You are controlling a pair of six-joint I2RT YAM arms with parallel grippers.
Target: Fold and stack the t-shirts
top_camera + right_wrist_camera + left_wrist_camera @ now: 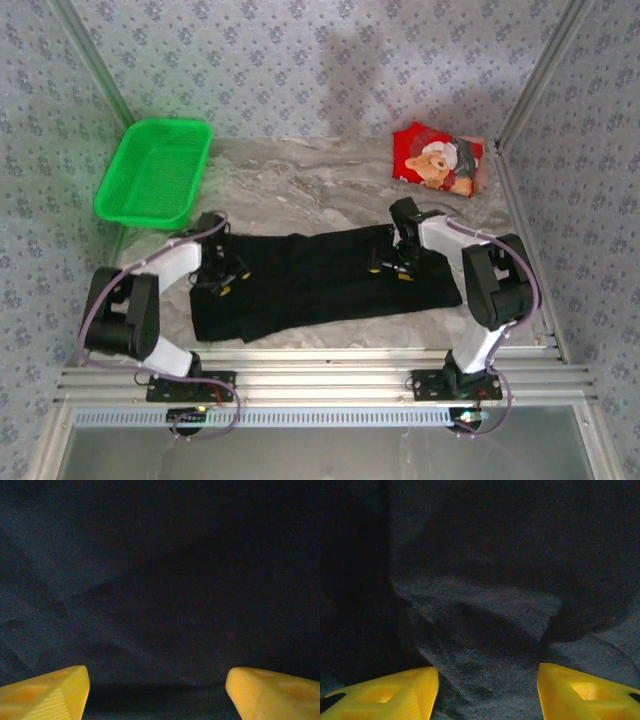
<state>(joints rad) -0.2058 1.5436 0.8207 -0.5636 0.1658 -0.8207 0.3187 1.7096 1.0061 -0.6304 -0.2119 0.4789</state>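
**A:** Where are the two shirts?

**B:** The black t-shirt [310,275] lies on the table [300,185], in the near part, between the two arms. It makes a long band from left to right, and it looks folded along its length. The red t-shirt [440,160] is folded into a small packet at the far right corner, well apart from the black one. Its printed teddy bear with the Santa hat faces up.

**A:** And the container?

**B:** The green mesh basket [115,165] stands at the far left corner, open side up. Inside it I see its own green mesh floor. Both shirts are outside it, on the table.

**A:** What about the left gripper?

**B:** The left gripper [225,272] is over the left end of the black t-shirt. In the left wrist view its yellow fingers [395,695] stand apart, with wrinkled dark cloth under the gap between them. They clamp nothing.

**A:** And the right one?

**B:** The right gripper [388,262] is over the right part of the same shirt. In the right wrist view its yellow fingers [45,695] are wide apart too, with smoother black cloth below them. Whether the tips touch the cloth, I cannot tell.
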